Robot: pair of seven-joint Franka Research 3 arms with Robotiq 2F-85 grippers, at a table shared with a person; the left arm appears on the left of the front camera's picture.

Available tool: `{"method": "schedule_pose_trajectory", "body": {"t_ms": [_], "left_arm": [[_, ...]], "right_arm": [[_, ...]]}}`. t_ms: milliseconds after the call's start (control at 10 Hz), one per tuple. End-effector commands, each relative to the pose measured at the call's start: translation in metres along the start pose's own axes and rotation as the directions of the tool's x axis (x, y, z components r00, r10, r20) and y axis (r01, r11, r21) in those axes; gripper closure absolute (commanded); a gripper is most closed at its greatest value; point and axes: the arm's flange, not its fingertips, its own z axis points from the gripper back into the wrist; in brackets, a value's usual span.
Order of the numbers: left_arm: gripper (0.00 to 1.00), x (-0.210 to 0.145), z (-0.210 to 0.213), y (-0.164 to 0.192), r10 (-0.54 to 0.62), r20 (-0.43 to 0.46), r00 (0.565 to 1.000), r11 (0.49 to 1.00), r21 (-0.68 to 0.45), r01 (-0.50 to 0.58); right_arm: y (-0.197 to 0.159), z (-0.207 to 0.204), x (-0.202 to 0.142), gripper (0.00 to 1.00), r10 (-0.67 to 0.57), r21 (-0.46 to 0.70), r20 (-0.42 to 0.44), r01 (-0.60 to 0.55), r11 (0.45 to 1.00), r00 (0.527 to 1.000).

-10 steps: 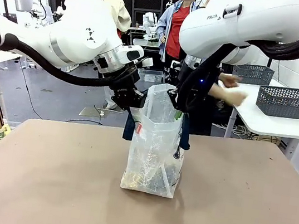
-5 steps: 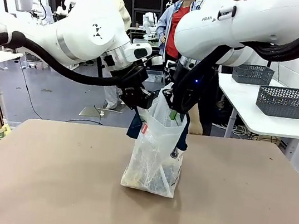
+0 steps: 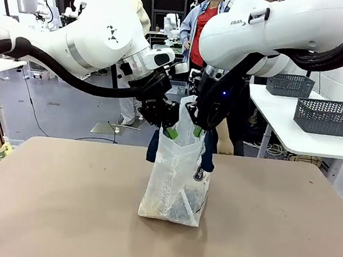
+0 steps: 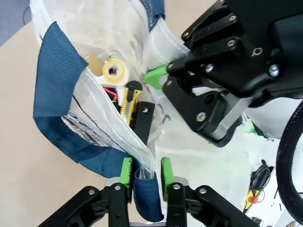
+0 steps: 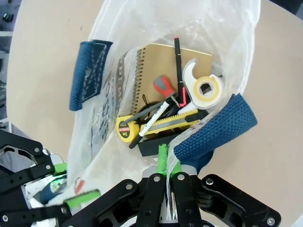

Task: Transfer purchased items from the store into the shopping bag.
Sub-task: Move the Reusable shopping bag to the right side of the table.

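Front view, shopping bag (image 3: 176, 181) upright, mouth up, left jaws apart astride strap (image 4: 144, 196), right jaws pinching rim (image 3: 188, 105)

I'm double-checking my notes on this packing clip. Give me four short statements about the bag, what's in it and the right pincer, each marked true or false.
1. The bag stands on the table. True.
2. A roll of tape lies inside the bag. True.
3. The bag's handles are red. False: they are blue.
4. The right pincer is wide open. False: it is shut on the bag's rim.
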Motion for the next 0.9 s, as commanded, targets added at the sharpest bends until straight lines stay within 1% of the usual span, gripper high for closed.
{"method": "schedule_pose_trajectory", "body": {"t_ms": [0, 100, 500, 800], "left_arm": [[0.04, -0.001, 0.0, 0.002, -0.008, 0.02, 1.0, 0.997, -0.075, 0.009], [0.0, -0.002, 0.002, 0.001, 0.001, 0.025, 1.0, 0.996, -0.09, 0.001], [0.0, -0.007, 0.006, 0.002, 0.023, 0.068, 0.997, 0.99, -0.143, -0.013], [0.0, -0.009, 0.006, 0.002, 0.024, 0.086, 0.996, 0.987, -0.161, -0.01]], "right_arm": [[-0.001, -0.002, 0.001, 1.0, 0.006, 0.009, 0.032, -0.006, 1.0, 0.999], [-0.001, -0.002, 0.002, 1.0, -0.003, 0.003, 0.041, 0.003, 1.0, 0.999], [0.005, -0.008, 0.009, 1.0, 0.0, 0.015, 0.086, -0.002, 1.0, 0.996], [0.012, -0.015, 0.017, 1.0, -0.009, 0.025, 0.085, 0.007, 1.0, 0.996]]}}
